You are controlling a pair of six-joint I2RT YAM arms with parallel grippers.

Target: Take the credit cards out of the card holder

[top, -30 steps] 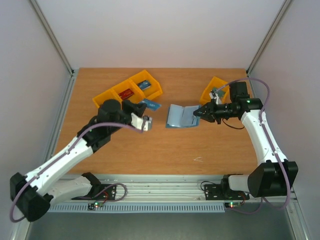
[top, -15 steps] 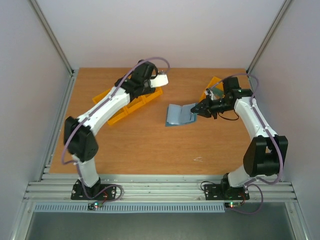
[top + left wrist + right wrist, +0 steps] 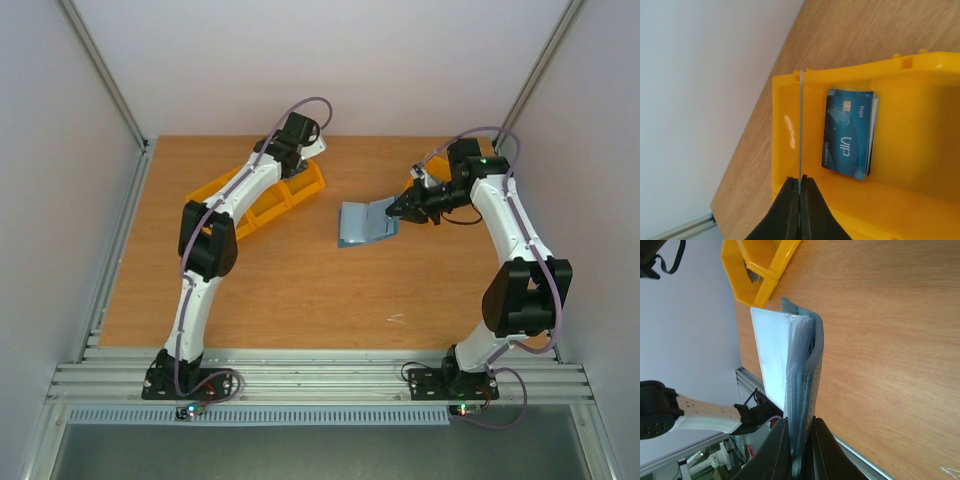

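"Wooden tabletop (image 3: 300,290), far-left end first: what is the left gripper (image 3: 800,186) doing?"

"Its jaws are pinched tight on a thin card (image 3: 801,125), seen edge-on. It hangs above an orange bin (image 3: 920,200) where a blue card (image 3: 847,132) lies flat."

"And to the right?"

"The right gripper (image 3: 799,432) is clamped on one flap of the card holder (image 3: 360,222), holding it half open above the wood. Whether any cards remain inside cannot be told, but the held one looks ready to drop."
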